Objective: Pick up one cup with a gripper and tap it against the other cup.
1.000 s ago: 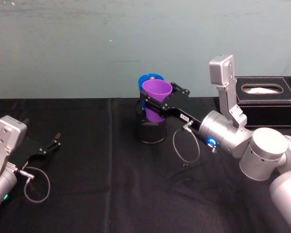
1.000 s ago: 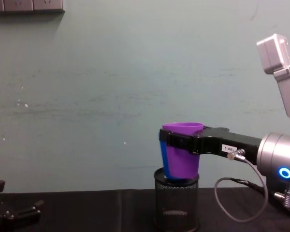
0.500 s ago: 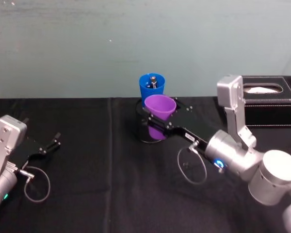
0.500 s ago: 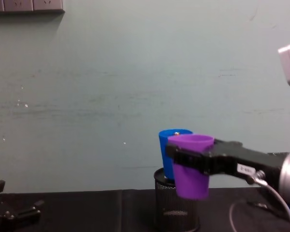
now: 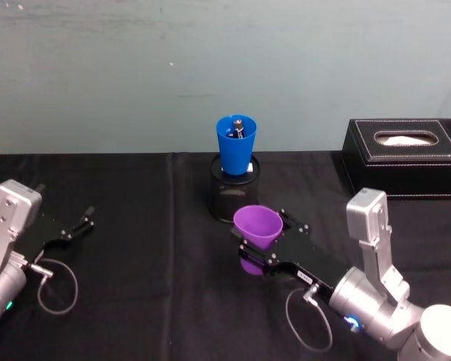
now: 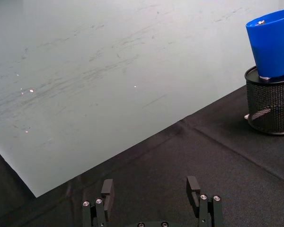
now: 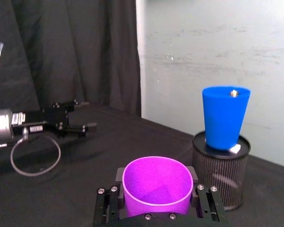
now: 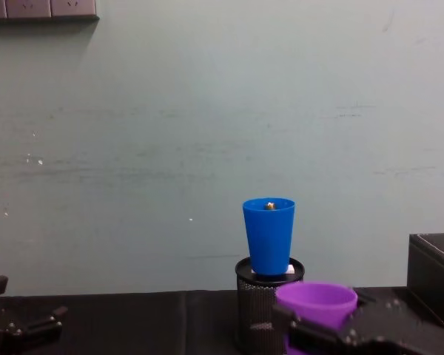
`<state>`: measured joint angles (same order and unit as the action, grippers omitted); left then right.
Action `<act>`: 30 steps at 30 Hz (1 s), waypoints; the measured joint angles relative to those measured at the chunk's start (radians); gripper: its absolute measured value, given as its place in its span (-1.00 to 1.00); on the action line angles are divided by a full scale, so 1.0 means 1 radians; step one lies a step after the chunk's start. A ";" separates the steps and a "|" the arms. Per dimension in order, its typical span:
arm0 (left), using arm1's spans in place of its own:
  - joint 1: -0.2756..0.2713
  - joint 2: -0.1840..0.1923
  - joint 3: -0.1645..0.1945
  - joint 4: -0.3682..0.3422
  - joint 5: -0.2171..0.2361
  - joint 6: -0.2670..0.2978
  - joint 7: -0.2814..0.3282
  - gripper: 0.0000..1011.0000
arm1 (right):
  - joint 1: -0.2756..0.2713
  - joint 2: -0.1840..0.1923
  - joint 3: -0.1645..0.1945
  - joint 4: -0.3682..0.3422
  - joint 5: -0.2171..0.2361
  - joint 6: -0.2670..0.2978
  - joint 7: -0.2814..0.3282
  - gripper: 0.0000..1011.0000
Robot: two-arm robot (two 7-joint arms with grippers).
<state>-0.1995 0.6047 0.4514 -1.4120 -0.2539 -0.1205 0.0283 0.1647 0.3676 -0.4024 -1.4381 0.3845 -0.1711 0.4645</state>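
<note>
Two cups noted, w/ one in hand. Purple cup point(image 5: 257, 228) is clamped between the jaws of the right gripper point(image 5: 264, 252), upright, mouth up, held low over the black table cloth point(image 5: 135, 248) and toward the robot from the mesh holder point(image 5: 234, 195). Right wrist view confirms: jaws seated on both sides of the cup wall just under the rim.

Blue cup point(image 5: 236, 143) sits upright on the top of the mesh holder, at the far side of the table near the wall. A small item shows inside its mouth; can't tell what. The cups are apart, no contact, purple one lower than the blue per chest view.

Left gripper point(image 6: 151, 198) parked at the table's left, jaws apart, nothing between them. Tissue box point(image 5: 406, 154) at far right, not involved.

Status: pick-up appears done, grip looks secure. Tap not evident at this moment. If still outstanding, the held cup needs raising and carrying fwd to touch the blue wall. Risk: blue cup only rests on the holder, so a firm knock could tip it.
</note>
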 joint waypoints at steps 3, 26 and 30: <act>0.000 0.000 0.000 0.000 0.000 0.000 0.000 0.98 | -0.017 -0.006 0.002 0.016 -0.018 -0.025 -0.006 0.48; 0.000 0.000 0.000 0.000 0.000 0.000 0.000 0.98 | -0.046 -0.070 0.039 0.128 -0.096 -0.137 -0.015 0.48; 0.000 0.000 0.000 0.000 0.000 0.000 0.000 0.98 | -0.042 -0.084 0.045 0.151 -0.101 -0.155 -0.014 0.48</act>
<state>-0.1995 0.6047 0.4514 -1.4120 -0.2539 -0.1205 0.0283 0.1228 0.2837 -0.3578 -1.2872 0.2837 -0.3263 0.4503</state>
